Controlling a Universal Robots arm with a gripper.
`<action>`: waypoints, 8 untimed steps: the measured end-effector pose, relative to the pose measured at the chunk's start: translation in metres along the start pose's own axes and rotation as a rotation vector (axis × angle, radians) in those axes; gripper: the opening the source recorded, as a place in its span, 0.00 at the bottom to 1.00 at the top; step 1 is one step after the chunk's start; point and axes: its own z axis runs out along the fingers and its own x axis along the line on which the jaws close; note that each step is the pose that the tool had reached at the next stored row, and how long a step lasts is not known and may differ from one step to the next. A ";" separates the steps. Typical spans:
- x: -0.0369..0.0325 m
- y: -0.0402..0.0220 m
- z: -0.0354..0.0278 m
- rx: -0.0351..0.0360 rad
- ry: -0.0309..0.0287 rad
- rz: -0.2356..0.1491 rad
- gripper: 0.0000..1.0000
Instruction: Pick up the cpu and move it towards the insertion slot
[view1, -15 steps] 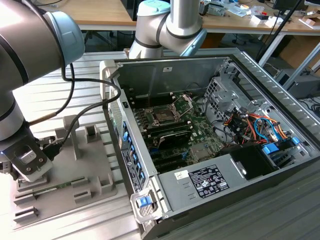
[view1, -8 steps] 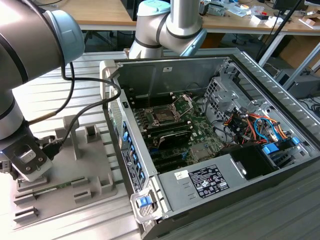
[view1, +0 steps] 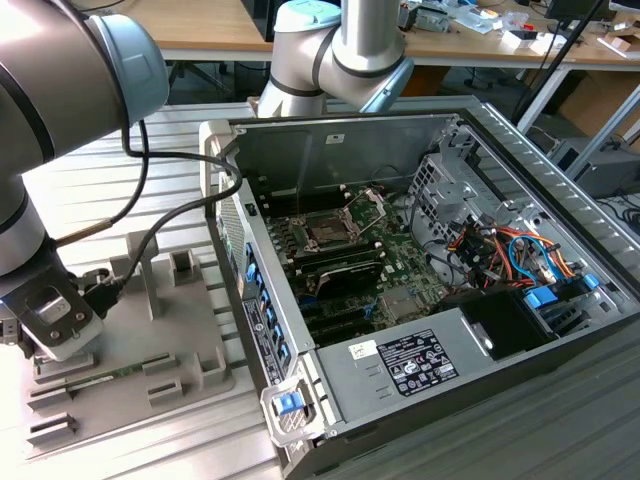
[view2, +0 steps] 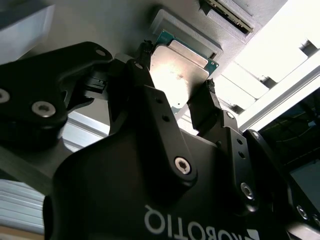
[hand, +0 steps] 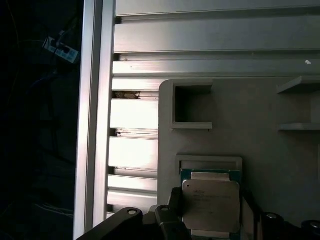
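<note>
Gripping one cpu (view2: 181, 67) by opposite edges: one gripper (view2: 176, 82), two fingers (view2: 204, 102) clamped on it, over one grey tray (hand: 280, 165) at the exterior view's left. One insertion slot (view1: 330, 228) lies well apart, inside one computer case (view1: 400, 365).

The arm (view1: 70, 90) bends down at the exterior view's lower left; the pincer (view2: 177, 71) points downward, fingers (view2: 150, 90) clamping the cpu (view2: 186, 60).

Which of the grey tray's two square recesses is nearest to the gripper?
The framed recess right by the cpu, which the gripper clamps between its fingers. The empty pocket lies farther off.
</note>
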 end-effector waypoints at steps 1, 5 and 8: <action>0.0000 0.0000 -0.0004 -0.0001 0.0000 0.000 0.55; 0.0000 0.0001 -0.0028 -0.0001 -0.0001 0.000 0.55; 0.0000 0.0001 -0.0047 0.0000 0.0001 0.000 0.55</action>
